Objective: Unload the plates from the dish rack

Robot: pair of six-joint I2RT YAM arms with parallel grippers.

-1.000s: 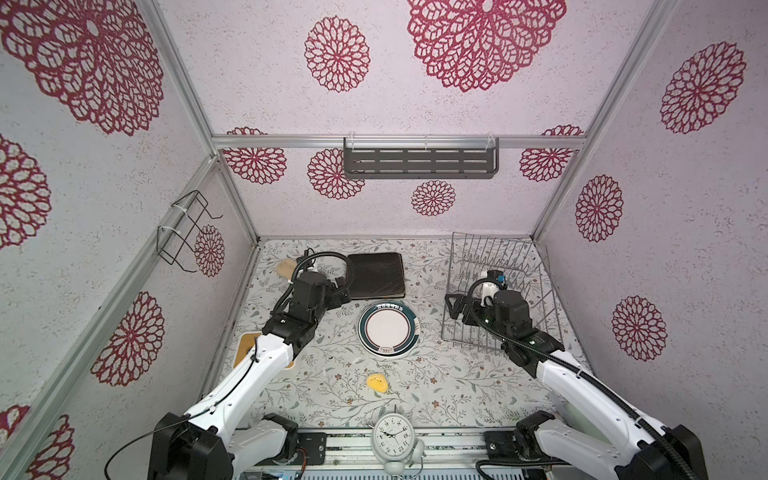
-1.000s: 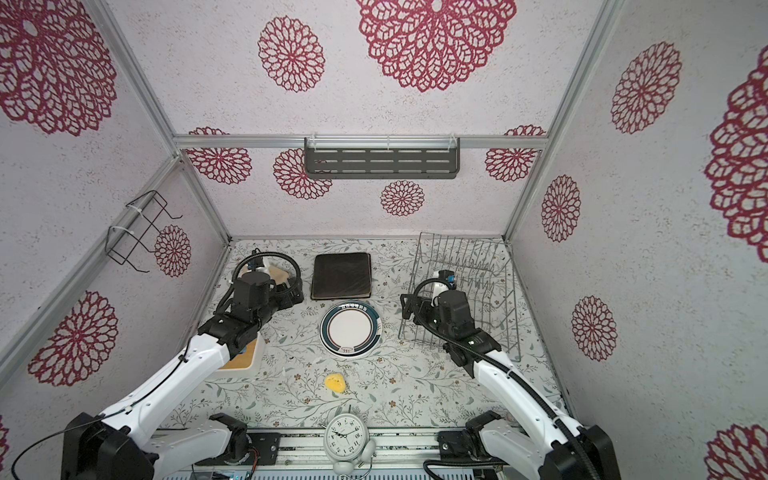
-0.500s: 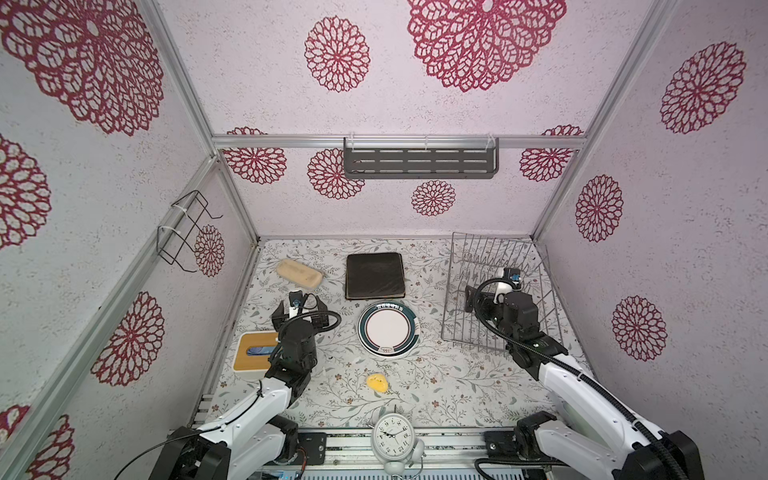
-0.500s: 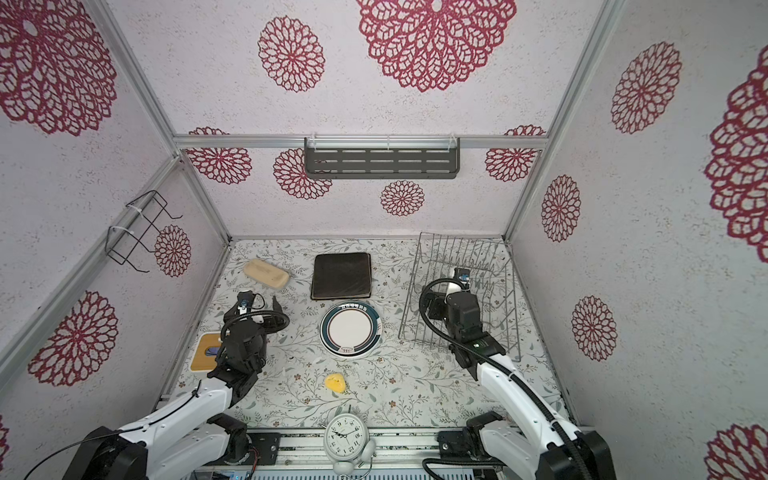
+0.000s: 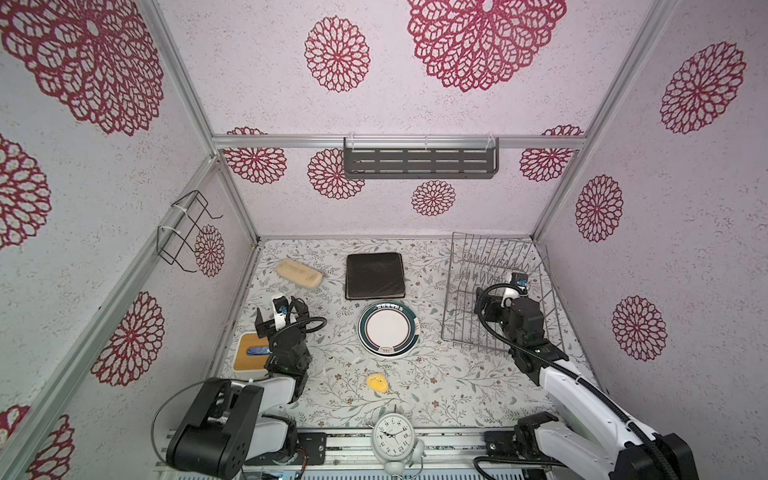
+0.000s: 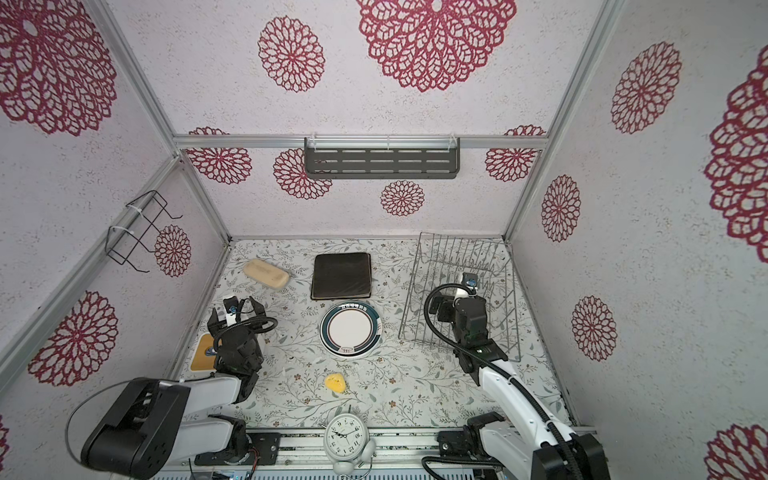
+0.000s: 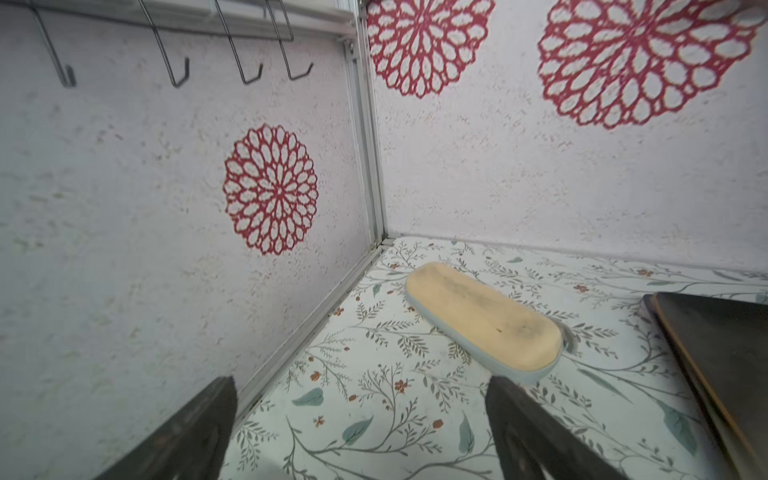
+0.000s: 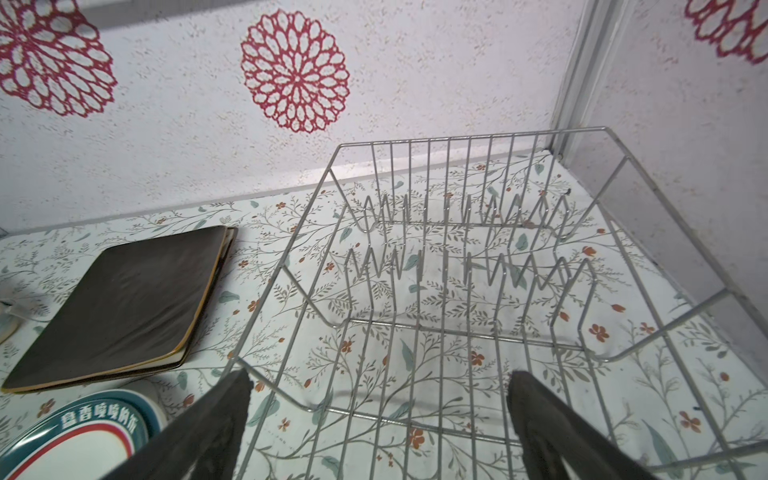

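Note:
The silver wire dish rack (image 5: 494, 266) (image 6: 461, 266) stands at the back right, and in the right wrist view the dish rack (image 8: 457, 270) holds no plates. A round white plate with a teal rim (image 5: 388, 330) (image 6: 351, 330) (image 8: 79, 436) lies flat mid-table. Behind it lie two stacked dark square plates (image 5: 375, 275) (image 6: 341, 275) (image 8: 120, 303) (image 7: 723, 353). My right gripper (image 5: 500, 297) (image 6: 455, 297) (image 8: 378, 374) hangs open over the rack's near grid, holding nothing. My left gripper (image 5: 279, 318) (image 6: 235, 311) (image 7: 361, 382) is open and empty at the table's left, well clear of the plates.
A beige oblong sponge (image 5: 299, 273) (image 7: 482, 320) lies back left. A wood-topped box (image 5: 249, 351) sits by the left wall beside my left arm. A small yellow piece (image 5: 376, 382) and a white alarm clock (image 5: 392, 436) are at the front. A grey shelf (image 5: 419, 158) and a black wire holder (image 5: 183, 232) hang on the walls.
My left arm has pulled back from beside the square plates to the front left, uncovering the sponge. My right gripper has shifted slightly right over the rack. Both stayed open.

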